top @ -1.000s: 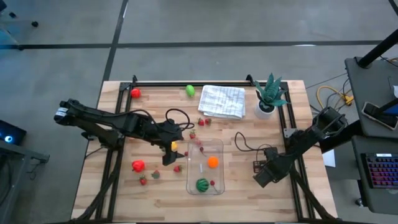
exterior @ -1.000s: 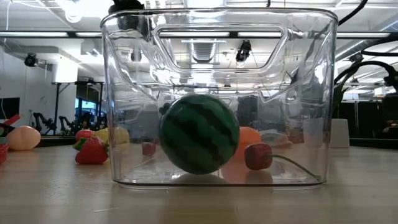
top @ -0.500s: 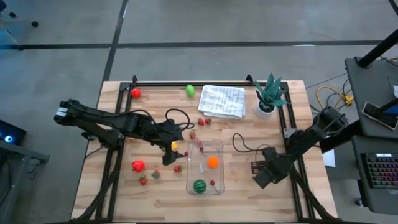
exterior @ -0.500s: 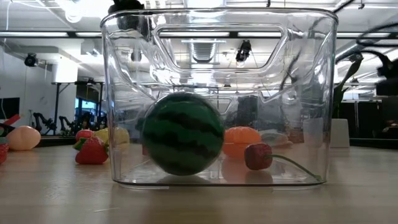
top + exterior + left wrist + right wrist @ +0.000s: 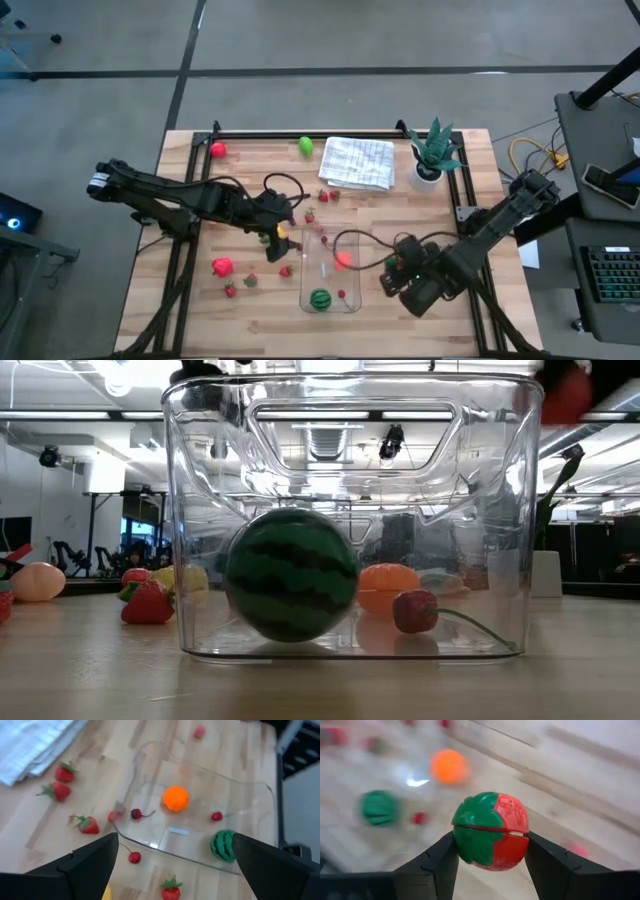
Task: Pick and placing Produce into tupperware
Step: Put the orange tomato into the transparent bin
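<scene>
High view shows the right gripper (image 5: 392,282) has swung in beside the tupperware (image 5: 352,234), clamped on a red-and-green fruit (image 5: 490,831); the drop looks next. The left gripper (image 5: 274,244) hovers wide open nearby.

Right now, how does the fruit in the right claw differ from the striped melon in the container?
The held fruit is part red, part green; the melon is dark green with stripes. The fruit is clamped in the right claw, off the table; the melon rests on the floor of the tupperware. Both are rounded toy produce.
</scene>
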